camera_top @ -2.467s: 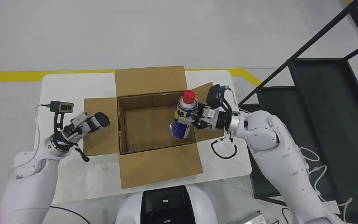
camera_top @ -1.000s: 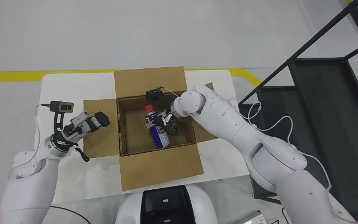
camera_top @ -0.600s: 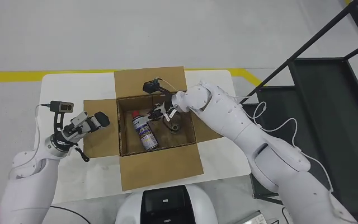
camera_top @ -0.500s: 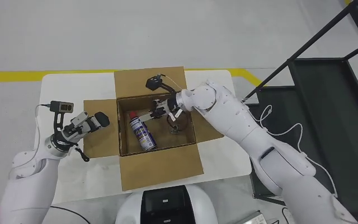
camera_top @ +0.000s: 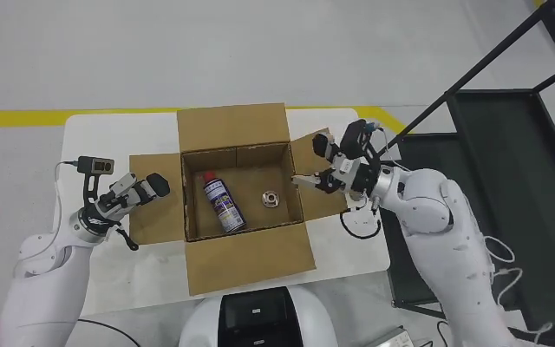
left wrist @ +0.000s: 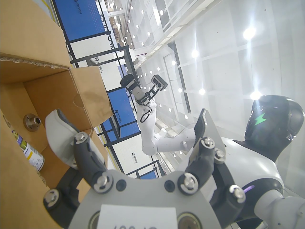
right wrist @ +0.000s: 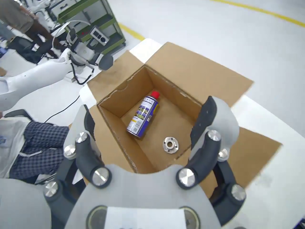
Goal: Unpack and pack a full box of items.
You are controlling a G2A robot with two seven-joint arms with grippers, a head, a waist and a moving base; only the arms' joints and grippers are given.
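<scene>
The cardboard box [camera_top: 247, 258] sits on the white counter [camera_top: 104, 139] with all four flaps folded out; the corrugated board is matte and its torn edges are rough. At its sides both hands are empty. The left hand [camera_top: 139, 187] hangs at the outer edge of the left flap with its fingers spread wide. The right hand [right wrist: 147, 110] hovers over the right flap, also with its fingers wide apart.

A spray can [camera_top: 222, 201] with a red cap lies on its side on the box floor, near the left wall. It is a stiff metal cylinder with a smooth printed skin, so it probably rolls and slips easily. The surest hold looks to be across the body at mid-length. Well apart from it, toward the right wall, lies a small steel flange [camera_top: 271, 199], a flat disc with bolt holes and a raised bored hub. It looks dense and hard, and it sits low, so pinching the hub seems the best hold. A yellow floor line [camera_top: 87, 114] runs beyond the counter.
</scene>
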